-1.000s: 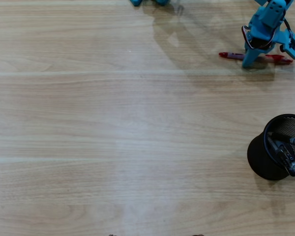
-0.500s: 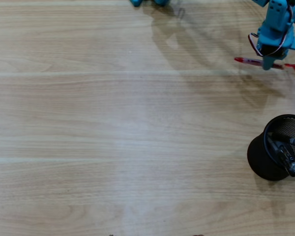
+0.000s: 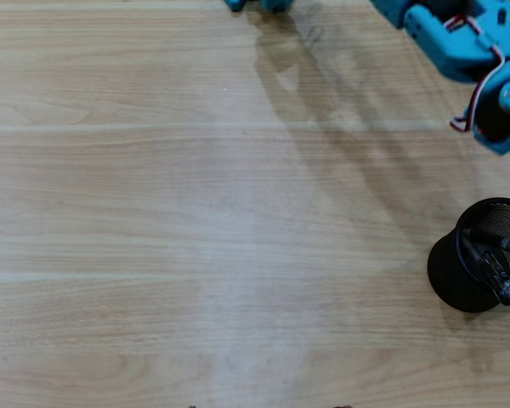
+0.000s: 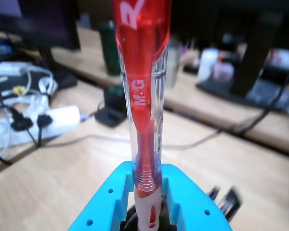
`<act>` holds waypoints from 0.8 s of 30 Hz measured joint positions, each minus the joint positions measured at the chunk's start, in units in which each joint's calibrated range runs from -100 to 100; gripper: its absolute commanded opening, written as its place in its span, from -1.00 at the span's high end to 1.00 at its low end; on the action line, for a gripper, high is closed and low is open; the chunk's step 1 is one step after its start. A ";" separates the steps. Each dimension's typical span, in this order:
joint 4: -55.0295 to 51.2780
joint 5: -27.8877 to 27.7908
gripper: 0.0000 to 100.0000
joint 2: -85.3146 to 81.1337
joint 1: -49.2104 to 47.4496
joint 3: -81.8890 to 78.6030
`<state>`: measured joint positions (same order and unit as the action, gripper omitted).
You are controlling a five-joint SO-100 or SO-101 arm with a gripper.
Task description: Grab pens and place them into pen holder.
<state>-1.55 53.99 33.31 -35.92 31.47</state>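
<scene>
In the wrist view a red translucent pen (image 4: pixel 143 96) stands upright, clamped between the blue jaws of my gripper (image 4: pixel 147 195), which is shut on it. Dark blurred pen ends (image 4: pixel 225 201) show just right of the jaws. In the overhead view the black mesh pen holder (image 3: pixel 459 272) sits at the right edge with dark pens (image 3: pixel 491 270) leaning inside it. The blue arm (image 3: pixel 459 42) reaches in from the top right, and its gripper end runs off the right edge just above the holder. The red pen is hidden in the overhead view.
The wooden table (image 3: pixel 195 212) stretches left of the holder with nothing lying on it. Behind the table, the wrist view shows a white power strip with cables (image 4: pixel 38 122) and blurred desk clutter.
The gripper has lifted the red pen off the table at the top right and swung right and toward the holder. The pen has left the overhead view.
</scene>
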 measured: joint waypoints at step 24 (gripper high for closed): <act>1.89 -11.16 0.75 -5.50 2.36 -12.84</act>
<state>0.34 42.83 27.80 -33.56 18.64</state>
